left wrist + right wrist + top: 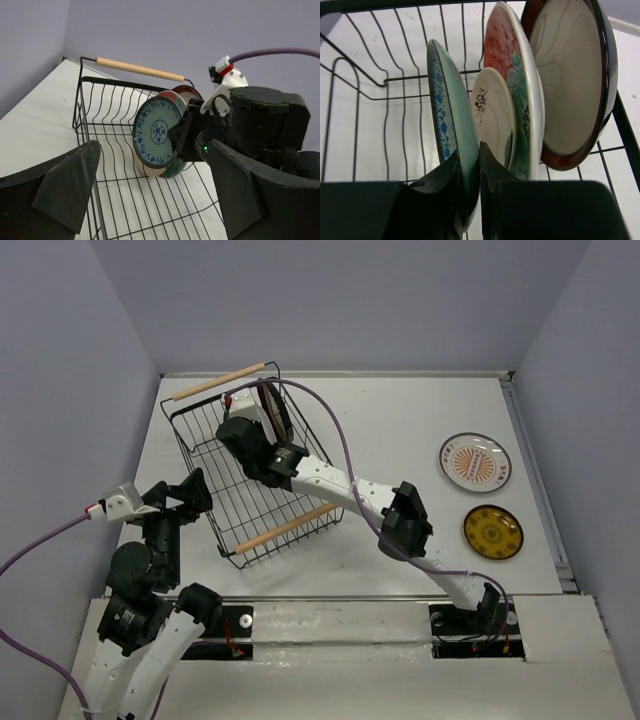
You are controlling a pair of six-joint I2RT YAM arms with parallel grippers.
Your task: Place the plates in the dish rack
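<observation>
Plates racked: four stand on edge in the dish rack (215,465): maroon-rimmed plate (570,75), floral plate (520,75), cream plate (492,115), teal-blue plate (447,115).
Plates left: sunburst plate (474,462) and yellow plate (493,532) lie flat on the surface (400,430), well apart from the rack.
Right claw (470,152): clamped on the teal-blue plate's rim; release is judged outstanding.
Left claw (190,492): spread wide, nothing held, just beside the rack.
Writing: none readable; only patterns are seen.
</observation>
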